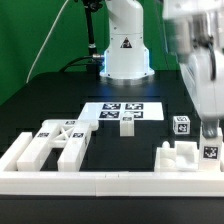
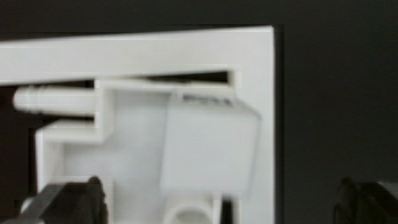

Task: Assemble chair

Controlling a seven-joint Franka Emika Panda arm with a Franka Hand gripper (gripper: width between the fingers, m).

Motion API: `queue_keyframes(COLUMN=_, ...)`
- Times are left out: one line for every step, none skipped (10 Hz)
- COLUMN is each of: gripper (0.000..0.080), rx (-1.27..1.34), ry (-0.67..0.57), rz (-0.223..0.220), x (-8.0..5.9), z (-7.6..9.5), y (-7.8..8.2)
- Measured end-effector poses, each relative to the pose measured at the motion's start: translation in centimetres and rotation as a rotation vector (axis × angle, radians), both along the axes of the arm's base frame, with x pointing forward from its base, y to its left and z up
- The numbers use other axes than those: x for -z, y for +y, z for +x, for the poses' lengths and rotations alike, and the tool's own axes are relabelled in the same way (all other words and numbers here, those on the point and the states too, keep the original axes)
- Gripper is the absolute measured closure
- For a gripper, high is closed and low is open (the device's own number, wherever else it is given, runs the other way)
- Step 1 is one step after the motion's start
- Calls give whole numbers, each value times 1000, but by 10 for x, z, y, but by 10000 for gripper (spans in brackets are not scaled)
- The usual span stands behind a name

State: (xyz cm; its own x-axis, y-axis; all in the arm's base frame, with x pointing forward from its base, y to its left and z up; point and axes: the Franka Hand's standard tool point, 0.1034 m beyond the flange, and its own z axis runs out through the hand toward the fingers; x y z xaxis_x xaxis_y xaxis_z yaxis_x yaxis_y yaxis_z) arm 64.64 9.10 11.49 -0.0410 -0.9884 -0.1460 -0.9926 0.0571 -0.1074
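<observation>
Several white chair parts lie on the black table. A cross-braced piece and thick blocky parts lie at the exterior view's left. A blocky part lies at the right, against the rail. A small tagged block stands behind it, and another tagged piece stands beside it. My gripper hangs over this right group, blurred. In the wrist view a white blocky part with a round peg lies below my gripper. The dark fingers stand wide apart, and the far one is clear of the part.
The marker board lies in the middle of the table, in front of the robot base. A low white border rail runs along the near edge. A green backdrop stands behind.
</observation>
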Motion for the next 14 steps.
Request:
queue_keyframes(gripper=150, rx=-2, ry=0, rz=0, x=-1, z=-1, y=0)
queue_keyframes(gripper=150, rx=-3, ry=5, rz=-2, x=3, z=-2, y=1)
queue_keyframes(gripper=150, rx=-3, ry=5, rz=-2, x=3, z=-2, y=1)
queue_keyframes(gripper=150, rx=-3, ry=5, rz=-2, x=3, z=-2, y=1)
queue_keyframes(gripper=150, rx=-3, ry=5, rz=-2, x=3, z=-2, y=1)
queue_keyframes(gripper=150, rx=-8, ry=5, rz=-3, x=4, z=-2, y=1)
queue_keyframes(gripper=150, rx=-74, ry=-5, rz=-14, x=7, z=-8, y=-3)
queue_keyframes(gripper=150, rx=-124, ry=3, rz=-18, x=11, z=-21, y=-12)
queue_keyframes(gripper=150, rx=-193, ry=9, rz=-22, x=11, z=-27, y=-25)
queue_keyframes(gripper=150, rx=-296, ry=13, rz=-21, x=7, z=-30, y=-35)
queue_keyframes(gripper=150, rx=-366, ry=5, rz=-39, x=5, z=-33, y=-36)
queue_keyframes(gripper=150, rx=-394, ry=-23, rz=-72, x=5, z=-32, y=-26)
queue_keyframes(gripper=150, rx=-507, ry=-34, rz=-81, x=6, z=-34, y=-22)
queue_keyframes(gripper=150, rx=-551, ry=-40, rz=-87, x=6, z=-34, y=-25)
